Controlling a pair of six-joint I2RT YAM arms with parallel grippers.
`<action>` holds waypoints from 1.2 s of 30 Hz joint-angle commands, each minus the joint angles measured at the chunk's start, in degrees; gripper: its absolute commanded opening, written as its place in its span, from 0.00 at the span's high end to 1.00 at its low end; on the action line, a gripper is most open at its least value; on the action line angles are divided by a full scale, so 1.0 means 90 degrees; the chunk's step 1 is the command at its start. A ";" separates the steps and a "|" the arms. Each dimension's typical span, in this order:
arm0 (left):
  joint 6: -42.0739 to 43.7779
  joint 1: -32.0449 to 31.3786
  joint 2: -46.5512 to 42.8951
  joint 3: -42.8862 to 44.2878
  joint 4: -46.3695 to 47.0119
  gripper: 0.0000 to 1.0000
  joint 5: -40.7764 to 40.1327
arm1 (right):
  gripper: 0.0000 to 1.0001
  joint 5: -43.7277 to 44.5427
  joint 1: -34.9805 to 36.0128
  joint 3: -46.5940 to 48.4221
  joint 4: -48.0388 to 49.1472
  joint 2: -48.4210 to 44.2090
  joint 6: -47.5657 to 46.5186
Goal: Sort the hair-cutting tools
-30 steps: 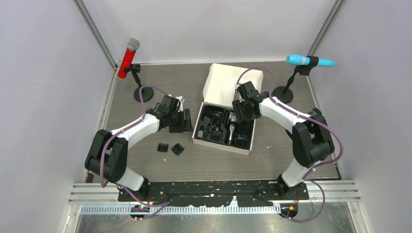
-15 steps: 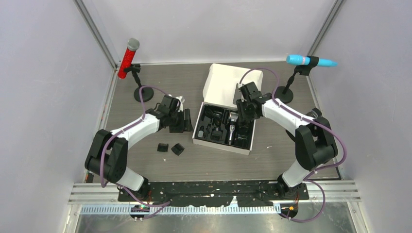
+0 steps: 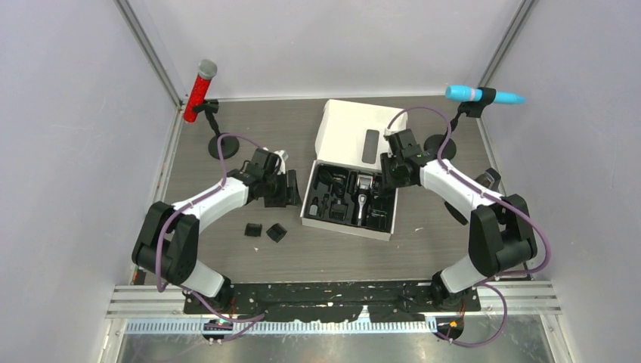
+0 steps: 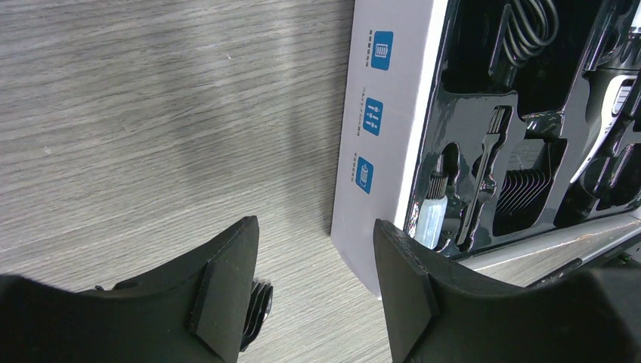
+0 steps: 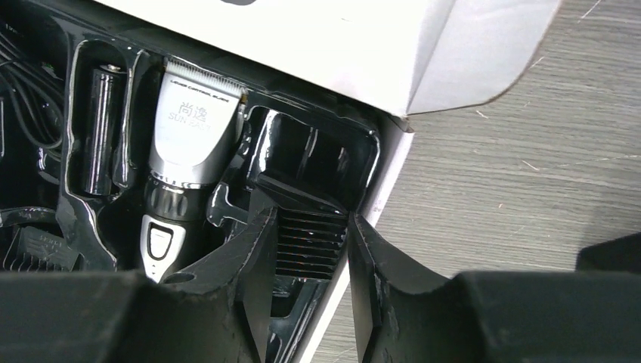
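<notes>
The black-and-silver hair clipper (image 3: 363, 195) lies in the black tray of the white box (image 3: 344, 225); it also shows in the right wrist view (image 5: 193, 128). My right gripper (image 3: 394, 175) hangs over the tray's right edge. In the right wrist view the gripper (image 5: 308, 225) is shut on a black comb attachment (image 5: 310, 246) at its fingertips. Two comb attachments (image 3: 253, 229) (image 3: 277, 233) lie on the table left of the box. My left gripper (image 3: 290, 189) is open and empty beside the box's left wall (image 4: 382, 128). One of those two combs lies on the table behind its left finger.
The box lid (image 3: 344, 132) stands open at the back, with a dark oblong (image 3: 370, 146) on it. A red microphone (image 3: 200, 91) on a stand is at back left and a blue one (image 3: 484, 95) at back right. More combs (image 4: 529, 193) and a coiled cord sit in the tray.
My right gripper has moved a little to the right, over the tray's right part, uncovering more of the lid. The left arm has not moved.
</notes>
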 commanded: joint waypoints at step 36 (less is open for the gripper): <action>-0.0207 -0.0036 -0.0127 0.0046 0.0323 0.40 0.0336 | 0.65 -0.0350 -0.0506 -0.0498 0.1444 0.0165 0.0932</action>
